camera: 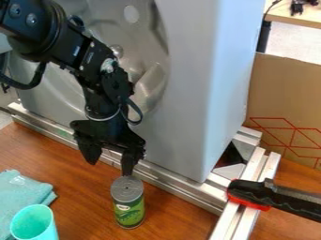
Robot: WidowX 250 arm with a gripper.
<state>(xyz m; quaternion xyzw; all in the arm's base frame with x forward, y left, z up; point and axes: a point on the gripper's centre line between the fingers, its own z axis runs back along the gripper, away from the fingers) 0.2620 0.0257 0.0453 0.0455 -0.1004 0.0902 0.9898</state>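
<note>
The black gripper (110, 167) hangs over the wooden table in front of a grey panel, its two fingers spread apart and nothing between them. Directly below its right-hand finger stands an upright green can (130, 212) with a grey top. That fingertip is at the can's back edge in view; whether it touches cannot be told. The other finger is up and to the left of the can.
A teal cup (34, 224) and a folded teal cloth (22, 197) are at the lower left. Metal rails (169, 179) border the table (81, 183) along the panel. A black and red clamp (276, 197) sits at the right, near a cardboard sheet (285, 103).
</note>
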